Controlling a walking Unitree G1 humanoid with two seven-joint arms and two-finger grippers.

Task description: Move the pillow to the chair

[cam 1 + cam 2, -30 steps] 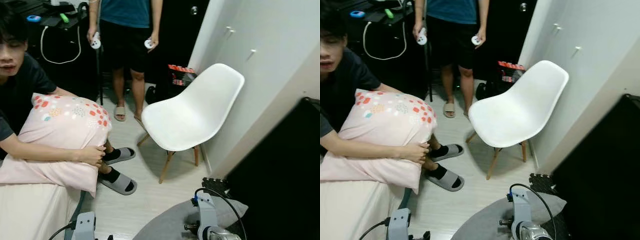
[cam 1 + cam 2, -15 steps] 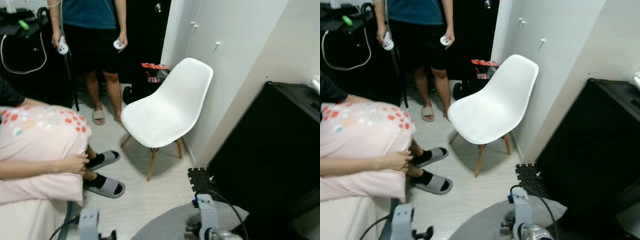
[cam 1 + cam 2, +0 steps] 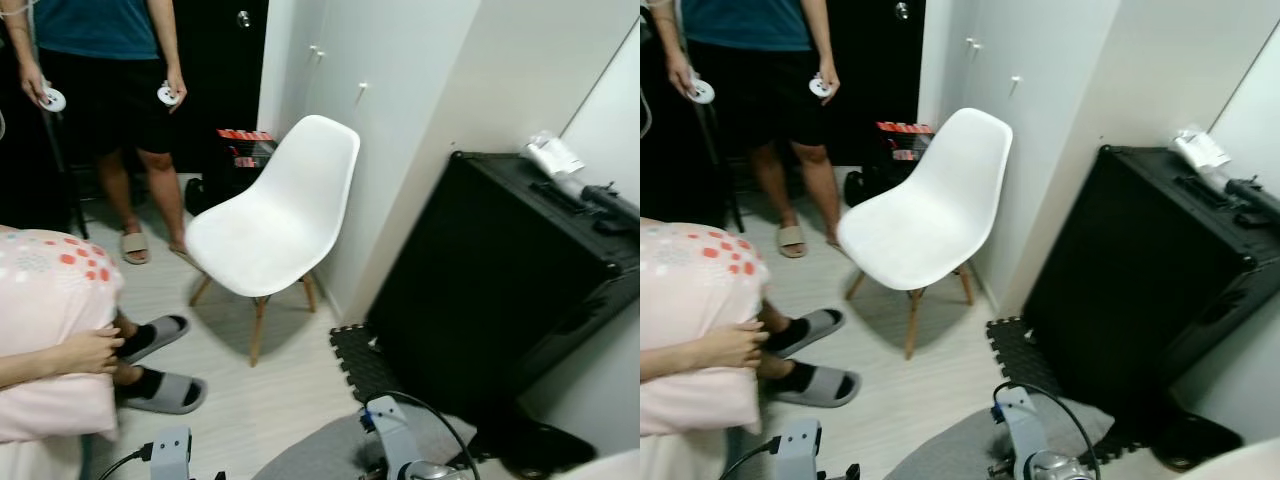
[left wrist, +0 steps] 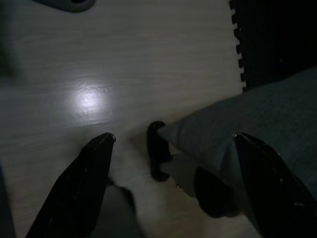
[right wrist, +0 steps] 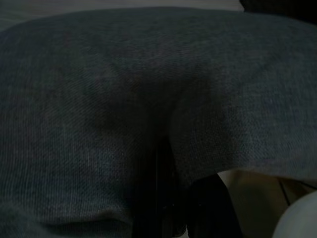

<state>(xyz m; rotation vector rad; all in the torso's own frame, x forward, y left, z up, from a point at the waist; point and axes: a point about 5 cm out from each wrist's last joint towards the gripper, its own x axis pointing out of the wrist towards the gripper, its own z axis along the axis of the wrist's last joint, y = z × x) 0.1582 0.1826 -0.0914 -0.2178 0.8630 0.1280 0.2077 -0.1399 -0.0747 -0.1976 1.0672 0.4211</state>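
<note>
The pillow (image 3: 45,330), pink with red and pale dots, is off on the robot's left side, hugged by a seated person whose hand (image 3: 92,350) presses against its front; it's not on the chair at all. The chair (image 3: 268,225), a white shell seat on wooden legs, stands empty ahead, well apart from the pillow, with its back near the white wall (image 3: 400,110). The left hand (image 4: 168,183) hangs low over the pale wood floor (image 4: 124,69), its two black fingers (image 4: 84,183) spread wide with nothing between them, and it's nowhere close to the pillow or the chair. Right by that hand there's grey cloth (image 4: 247,129) and the toothed edge of a dark foam mat (image 4: 277,39). The right arm holds up a grey pillow, gripped in its fingers, and its wrist camera is pressed up against grey fabric (image 5: 148,99), very dark. A second person (image 3: 100,90) stands at the back holding a white controller (image 3: 52,99) in each hand. Grey slippers (image 3: 165,392) on the seated person's feet sit on the floor between pillow and chair. A big black case (image 3: 490,280) stands on the robot's right with some small stuff on top, too small to make out.
</note>
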